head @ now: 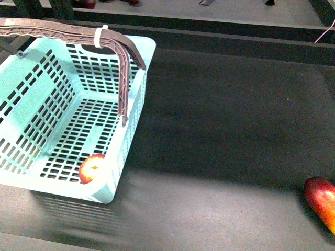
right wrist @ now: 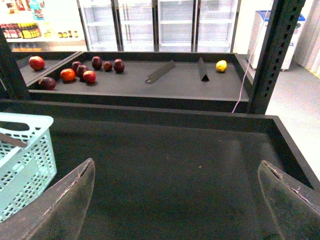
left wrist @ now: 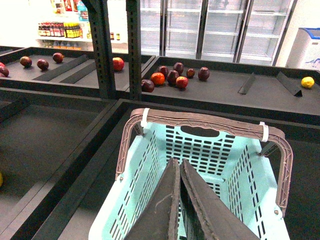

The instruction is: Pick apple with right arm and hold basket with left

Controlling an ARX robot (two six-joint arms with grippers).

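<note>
Resting on a black mat (head: pixel 225 130), basket (head: pixel 31 99) holds apple (head: pixel 92 168); left end effector (left wrist: pixel 179 165) narrow, right end effector (right wrist: pixel 175 187) wide.

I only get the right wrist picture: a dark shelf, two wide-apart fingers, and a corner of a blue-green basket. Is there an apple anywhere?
Observer: Yes. In the front view the apple lies on the floor of the basket, in its near corner.
Operator: So the right gripper holds nothing?
Observer: Nothing; the right gripper is open over bare shelf. The front view also shows a longer red-orange fruit at the shelf's near right edge.
Operator: What is the other arm doing?
Observer: In the left wrist view the left gripper has its fingers pressed together above the basket's inside, below the handle. Nothing shows between them.
</note>
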